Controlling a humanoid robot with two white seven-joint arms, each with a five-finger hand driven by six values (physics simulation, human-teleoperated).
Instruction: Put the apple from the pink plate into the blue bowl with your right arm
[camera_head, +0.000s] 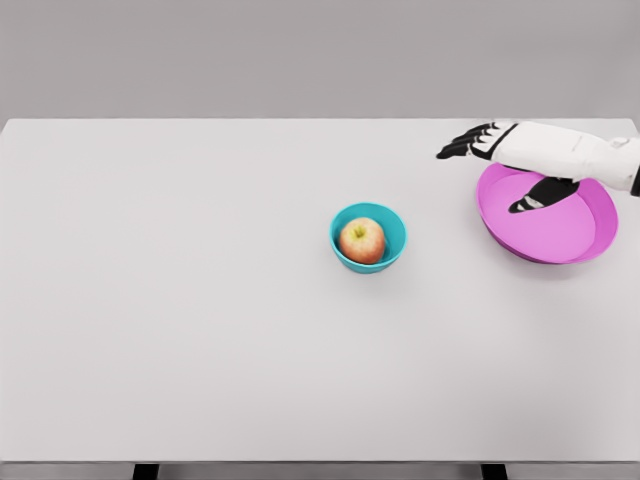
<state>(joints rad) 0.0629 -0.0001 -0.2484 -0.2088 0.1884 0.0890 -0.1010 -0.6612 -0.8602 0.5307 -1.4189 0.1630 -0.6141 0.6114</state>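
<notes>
One fruit: red-yellow round apple (362, 240), sitting inside small blue bowl (369, 237) at mid-worktop (200, 300), so goal apparently met.
Plate: wide pink plastic plate (560, 235), bare of fruit.
Right robot hand (490, 150): fingers spread, holding nothing, over plate's far rim.
</notes>
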